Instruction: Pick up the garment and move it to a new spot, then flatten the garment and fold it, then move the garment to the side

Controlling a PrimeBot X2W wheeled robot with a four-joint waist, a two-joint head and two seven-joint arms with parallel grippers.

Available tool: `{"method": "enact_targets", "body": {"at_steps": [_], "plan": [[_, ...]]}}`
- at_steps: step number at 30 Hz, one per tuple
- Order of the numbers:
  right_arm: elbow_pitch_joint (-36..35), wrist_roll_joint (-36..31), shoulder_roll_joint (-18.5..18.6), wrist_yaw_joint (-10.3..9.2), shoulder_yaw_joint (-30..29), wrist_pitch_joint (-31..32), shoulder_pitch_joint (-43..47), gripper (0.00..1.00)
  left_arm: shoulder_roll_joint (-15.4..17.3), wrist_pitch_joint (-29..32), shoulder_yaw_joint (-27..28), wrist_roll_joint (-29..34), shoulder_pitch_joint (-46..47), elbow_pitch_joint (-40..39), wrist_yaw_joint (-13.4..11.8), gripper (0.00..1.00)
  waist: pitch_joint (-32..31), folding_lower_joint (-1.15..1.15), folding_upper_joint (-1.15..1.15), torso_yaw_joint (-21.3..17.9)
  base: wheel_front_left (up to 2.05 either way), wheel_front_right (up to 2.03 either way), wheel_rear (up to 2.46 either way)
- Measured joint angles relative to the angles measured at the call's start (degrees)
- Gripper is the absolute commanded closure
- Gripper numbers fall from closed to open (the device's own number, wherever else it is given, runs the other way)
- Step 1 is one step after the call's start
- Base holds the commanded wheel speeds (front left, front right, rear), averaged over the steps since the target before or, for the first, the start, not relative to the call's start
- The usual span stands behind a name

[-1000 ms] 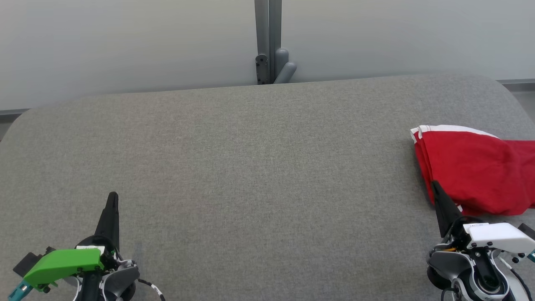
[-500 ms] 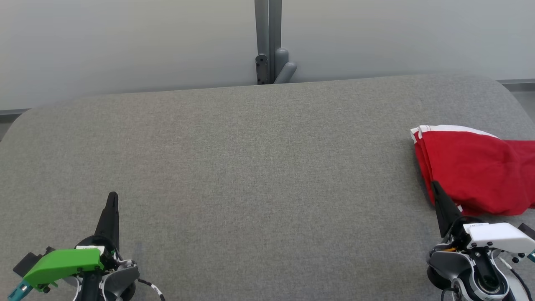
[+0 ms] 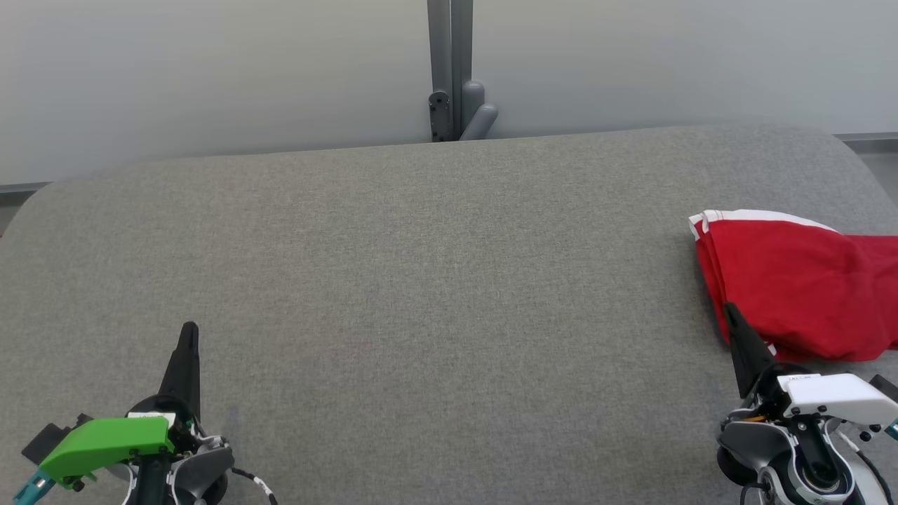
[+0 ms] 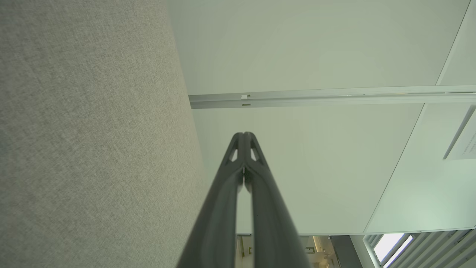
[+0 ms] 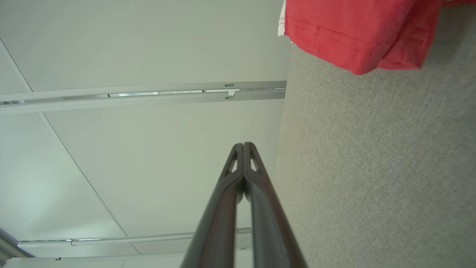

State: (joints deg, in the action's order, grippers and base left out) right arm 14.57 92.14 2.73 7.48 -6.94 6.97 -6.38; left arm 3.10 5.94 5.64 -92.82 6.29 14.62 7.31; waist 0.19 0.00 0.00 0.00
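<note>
Head view has the red cloth garment, white-trimmed along one edge and loosely folded in soft creases, lying at the far right of the grey coarse-weave table and running past the picture's edge. The right hand has its dark tapered fingers pressed together on nothing, its tip by the garment's near edge; whether it touches is unclear. The left hand, likewise pressed together and empty, sits well apart at the lower left. Garment and both hands lie exactly as a second ago.
</note>
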Motion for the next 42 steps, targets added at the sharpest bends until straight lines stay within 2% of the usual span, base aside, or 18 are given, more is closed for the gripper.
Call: {"method": "enact_targets", "body": {"at_steps": [42], "plan": [[0.00, 0.00, 0.00, 0.00, 0.00, 0.00, -0.01, 1.00, -0.11, 0.07, 0.19, 0.08, 0.03, 0.00, 0.00, 1.00, 0.00, 0.00, 0.00, 0.00, 0.00, 0.00, 0.00]]}}
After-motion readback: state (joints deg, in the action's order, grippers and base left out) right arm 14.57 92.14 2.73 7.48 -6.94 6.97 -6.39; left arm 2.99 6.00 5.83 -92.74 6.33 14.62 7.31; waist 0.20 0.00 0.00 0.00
